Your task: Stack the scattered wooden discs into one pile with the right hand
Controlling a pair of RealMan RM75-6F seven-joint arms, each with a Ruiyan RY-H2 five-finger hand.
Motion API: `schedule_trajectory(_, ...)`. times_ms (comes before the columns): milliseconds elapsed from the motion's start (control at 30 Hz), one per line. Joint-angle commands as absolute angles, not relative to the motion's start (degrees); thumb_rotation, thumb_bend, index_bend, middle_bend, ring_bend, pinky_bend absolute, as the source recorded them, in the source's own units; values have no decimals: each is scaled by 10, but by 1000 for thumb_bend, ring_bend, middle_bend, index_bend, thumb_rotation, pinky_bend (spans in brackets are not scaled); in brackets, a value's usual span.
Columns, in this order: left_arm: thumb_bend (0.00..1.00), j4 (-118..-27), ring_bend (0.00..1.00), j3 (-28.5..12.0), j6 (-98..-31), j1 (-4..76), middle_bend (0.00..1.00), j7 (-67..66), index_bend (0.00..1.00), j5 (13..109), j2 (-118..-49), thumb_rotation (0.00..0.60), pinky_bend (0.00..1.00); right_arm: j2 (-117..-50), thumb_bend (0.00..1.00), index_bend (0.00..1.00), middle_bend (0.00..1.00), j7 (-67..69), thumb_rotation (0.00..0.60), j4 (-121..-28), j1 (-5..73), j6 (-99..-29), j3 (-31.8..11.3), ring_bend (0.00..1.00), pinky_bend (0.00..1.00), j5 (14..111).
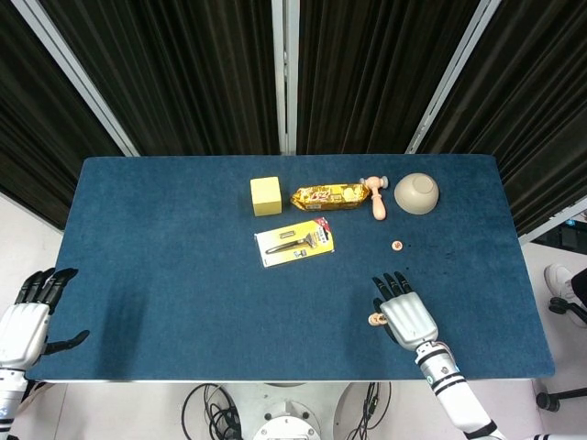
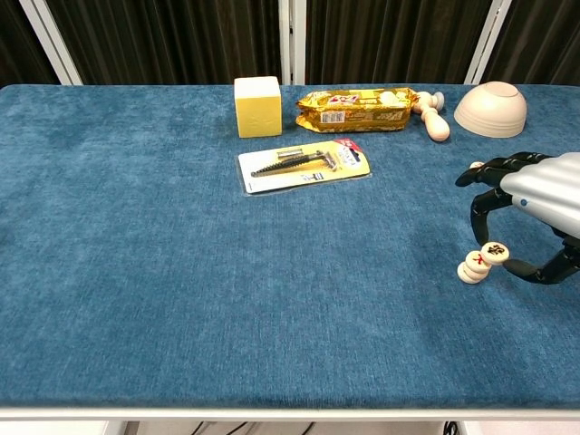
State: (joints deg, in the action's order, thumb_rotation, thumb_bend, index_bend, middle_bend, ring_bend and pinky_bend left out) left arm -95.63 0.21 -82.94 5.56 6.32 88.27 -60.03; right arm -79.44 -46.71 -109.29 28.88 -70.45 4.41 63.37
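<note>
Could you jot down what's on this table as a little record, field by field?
Right hand: pinches a wooden disc just above the pile
Pile: small stack of discs, near the table's right front
Loose disc: alone, farther back
Left hand: off the table's left edge, holds nothing
Back row: yellow block, snack packet, wooden peg, upturned bowl
Middle: razor pack
</note>
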Motion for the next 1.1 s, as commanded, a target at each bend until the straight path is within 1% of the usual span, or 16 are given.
schedule_trajectory(33, 127, -956, 0, 2, -829, 56, 88, 63, 105, 883, -601, 600, 0, -800, 317, 545, 89, -468, 600, -1090, 287, -705, 42, 0, 0, 635)
schedule_trajectory(700, 126, -956, 0, 0, -834, 54, 88, 66, 105, 881, -599, 600, 0, -810, 317, 542, 87, -474, 600, -1080, 285, -695, 30, 0, 0, 626)
schedule_trajectory(1100, 127, -957, 0, 1, -834, 53, 88, 64, 105, 883, -598, 600, 0, -807, 315, 509, 82, -475, 600, -1083, 283, -693, 30, 0, 0, 629)
